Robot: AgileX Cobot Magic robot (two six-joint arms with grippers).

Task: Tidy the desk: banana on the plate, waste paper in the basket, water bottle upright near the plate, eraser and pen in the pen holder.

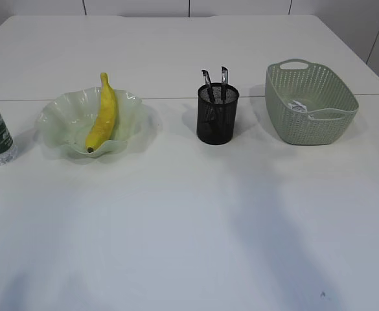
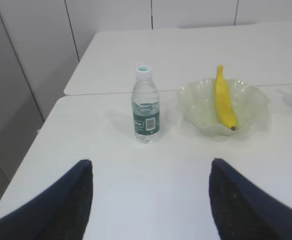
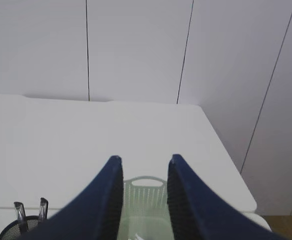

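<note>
With the banana (image 1: 103, 114) lying in the plate (image 1: 61, 114), the water bottle (image 2: 146, 105) upright just left of the plate, pens in the pen holder (image 1: 218, 114) to the plate's right and paper in the basket (image 1: 309, 103) beyond, the tidying looks finished. Both the left gripper (image 2: 148, 200) and the right gripper (image 3: 145, 195) hang with jaws apart, holding nothing. What remains, I judge, is only to retreat clear of the plate.

White tables (image 1: 189, 214) against pale panelled walls (image 3: 136, 45).
Two tabletops butt together along a seam; rounded corners. Wall panels (image 2: 31, 75) split by thin dark vertical joints. Even, diffuse light, soft shadows. Strip of brownish floor (image 3: 283, 220) at lower right.
</note>
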